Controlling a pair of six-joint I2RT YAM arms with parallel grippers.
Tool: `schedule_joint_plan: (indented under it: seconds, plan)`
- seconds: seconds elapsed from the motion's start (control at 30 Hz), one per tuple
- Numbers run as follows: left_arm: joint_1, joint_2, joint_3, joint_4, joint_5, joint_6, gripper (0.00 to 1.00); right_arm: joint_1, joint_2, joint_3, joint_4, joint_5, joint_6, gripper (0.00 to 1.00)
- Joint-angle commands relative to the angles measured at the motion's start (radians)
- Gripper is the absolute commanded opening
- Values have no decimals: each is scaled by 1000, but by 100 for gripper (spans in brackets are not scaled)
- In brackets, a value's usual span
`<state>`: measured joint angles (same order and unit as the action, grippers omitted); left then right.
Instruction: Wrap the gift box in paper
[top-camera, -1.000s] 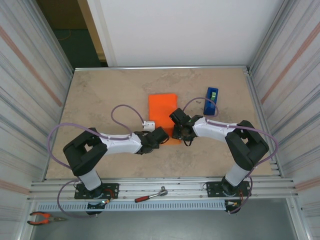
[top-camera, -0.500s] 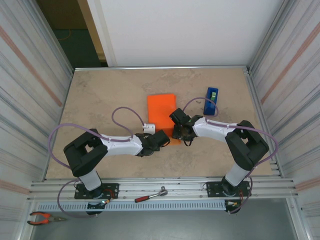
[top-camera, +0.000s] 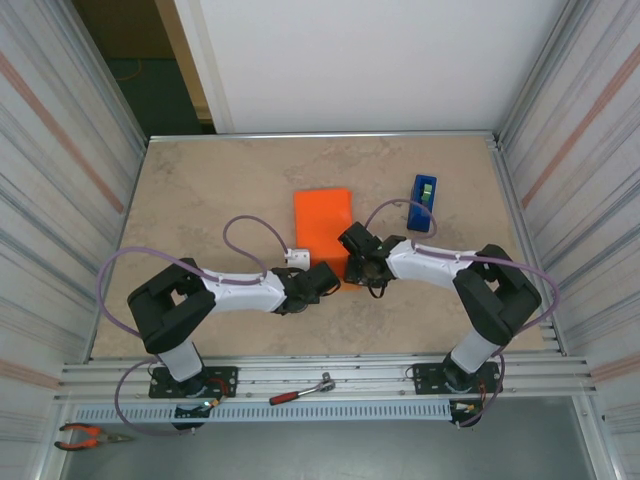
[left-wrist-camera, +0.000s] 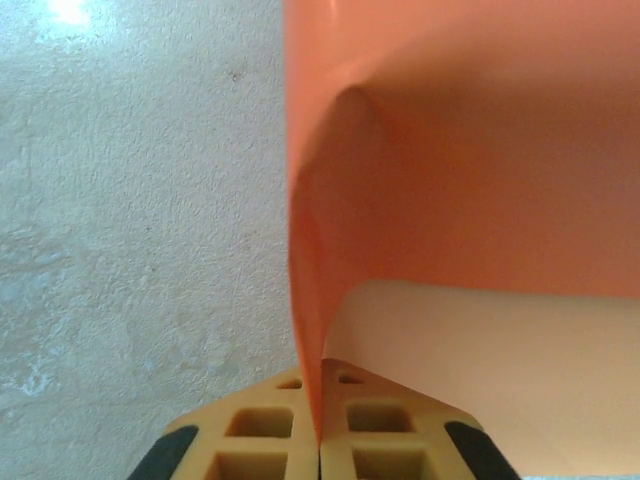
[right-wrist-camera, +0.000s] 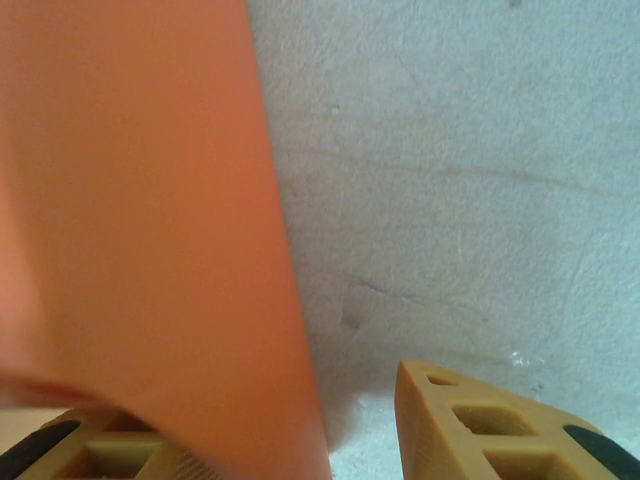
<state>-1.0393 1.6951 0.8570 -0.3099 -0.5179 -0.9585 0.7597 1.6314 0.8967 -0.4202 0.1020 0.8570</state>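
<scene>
The orange paper (top-camera: 322, 225) lies folded into a long strip in the middle of the table. My left gripper (top-camera: 327, 277) is at its near end, shut on the paper's edge (left-wrist-camera: 318, 395). That edge rises from the jaws and shows its pale underside (left-wrist-camera: 480, 370). A blunt corner bulges under the sheet (left-wrist-camera: 340, 120). My right gripper (top-camera: 356, 262) is at the strip's near right corner with its jaws apart. The paper (right-wrist-camera: 130, 200) drapes over its left finger (right-wrist-camera: 85, 450), while its right finger (right-wrist-camera: 480, 420) stands free above the tabletop. The gift box is hidden.
A blue tape dispenser (top-camera: 423, 203) stands to the right of the paper, close to the right arm's forearm. Metal walls close in the table on both sides. A ratchet wrench (top-camera: 303, 390) and pliers (top-camera: 85, 435) lie on the front rail, off the tabletop.
The paper has shifted a little to the left. My left gripper has shifted slightly right, still shut on the edge. The right gripper has edged left.
</scene>
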Motion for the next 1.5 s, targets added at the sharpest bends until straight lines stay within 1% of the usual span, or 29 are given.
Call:
schedule_joint_plan:
  seconds: [0.0, 0.1, 0.17, 0.2, 0.27, 0.3, 0.33, 0.37, 0.4, 0.43, 0.47, 0.53, 0.6, 0.7, 0.73, 0.77, 0.8, 0.87, 0.93, 1.0, 1.03, 1.07, 1.1, 1.17, 1.27, 1.33, 1.4, 1.47]
  plan:
    - [-10, 3, -2, -23, -5, -16, 3, 18, -41, -33, -22, 17, 30, 42]
    - [-9, 7, -2, -21, -5, -15, 2, 23, -47, -50, -14, 18, 38, 40]
    - [-10, 11, 0, -19, -2, -14, 2, 23, -40, -50, -9, 16, 39, 34]
    - [-10, 12, 1, -18, -2, -14, 2, 23, -36, -44, -7, 16, 38, 29]
    - [-10, 15, 3, -18, -4, -11, 2, 23, -26, -38, -1, 14, 32, 14]
    - [-10, 17, 6, -17, -3, -13, 2, 22, -19, -32, -1, 14, 29, 4]
    - [-10, 16, 7, -17, -2, -11, 2, 22, -14, -27, -2, 14, 25, 0]
    - [-10, 17, 7, -17, -1, -9, 2, 22, -11, -24, -2, 16, 24, 0]
    - [-10, 15, 8, -17, -5, -8, 3, 20, -7, -22, -4, 15, 25, 3]
    - [-10, 14, 8, -16, -5, -6, 3, 18, -7, -22, -5, 15, 28, 11]
    - [-10, 12, 9, -15, -6, -5, 4, 17, -5, -24, -4, 14, 27, 14]
    - [-10, 7, 10, -14, -9, 2, 6, 14, -4, -26, 0, 12, 22, 0]
    - [-10, -2, 9, -14, -18, 10, 12, 12, -8, -29, 3, 10, 17, 0]
    - [-10, -51, -14, 10, -39, 48, 27, 7, -13, -33, -3, 10, 18, 0]
    - [-10, -71, -27, 28, -44, 68, 32, 9, -16, -33, -6, 10, 18, 2]
    - [-7, -104, -42, 48, -46, 101, 40, 8, -19, -33, -9, 8, 18, 9]
    - [-5, -138, -54, 60, -48, 129, 45, 8, -22, -33, -13, 2, 17, 20]
    - [-1, -204, -72, 78, -53, 195, 57, 7, -38, -35, -15, -8, 13, 34]
    - [6, -281, -87, 90, -63, 262, 70, 9, -59, -38, -21, -17, 13, 44]
    - [23, -352, -93, 108, -59, 363, 84, 9, -90, -45, -31, -19, 16, 54]
    - [32, -378, -94, 111, -57, 403, 93, 10, -105, -49, -37, -20, 19, 59]
    - [49, -407, -97, 129, -39, 461, 99, 10, -125, -53, -43, -21, 22, 64]
    - [72, -429, -100, 162, 8, 533, 99, 9, -142, -55, -53, -19, 25, 70]
    - [121, -451, -93, 183, 75, 633, 99, 6, -172, -56, -80, -3, 36, 81]
    - [186, -438, -58, 192, 168, 770, 99, -17, -201, -51, -127, 26, 50, 98]
    - [197, -418, -52, 239, 201, 901, 99, -34, -203, -37, -171, 62, 53, 99]
    - [197, -400, -51, 297, 262, 1039, 99, -60, -201, -32, -189, 81, 48, 99]
    - [197, -373, -25, 307, 319, 1146, 99, -95, -204, -35, -192, 64, 40, 99]
